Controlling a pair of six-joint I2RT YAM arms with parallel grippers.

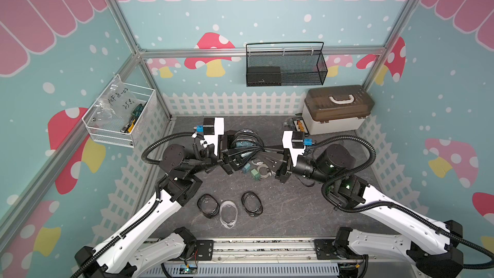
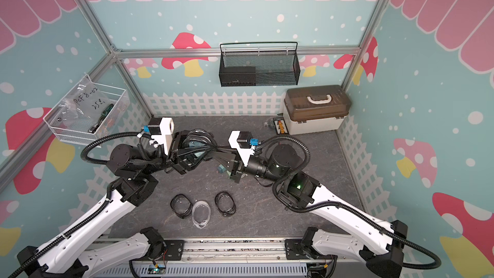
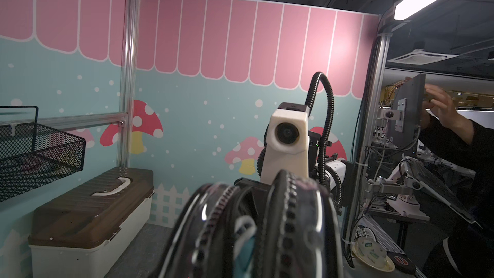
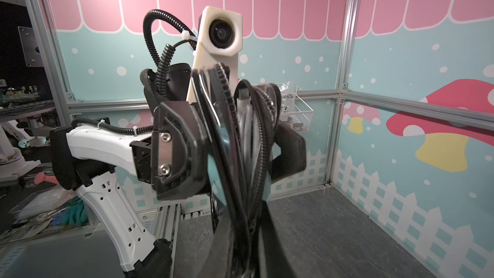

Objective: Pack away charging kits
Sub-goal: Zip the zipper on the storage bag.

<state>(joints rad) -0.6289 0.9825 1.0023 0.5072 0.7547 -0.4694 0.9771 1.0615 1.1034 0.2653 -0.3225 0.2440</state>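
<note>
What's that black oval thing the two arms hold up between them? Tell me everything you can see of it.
It is a small oval pouch with a black zip rim and clear, plastic-looking sides, held on edge above the table. The zip gapes open; a white cable and a teal item show inside. The left gripper clamps its two faces, and the right gripper appears to pinch one end of its rim. Nothing else touches it.
</note>
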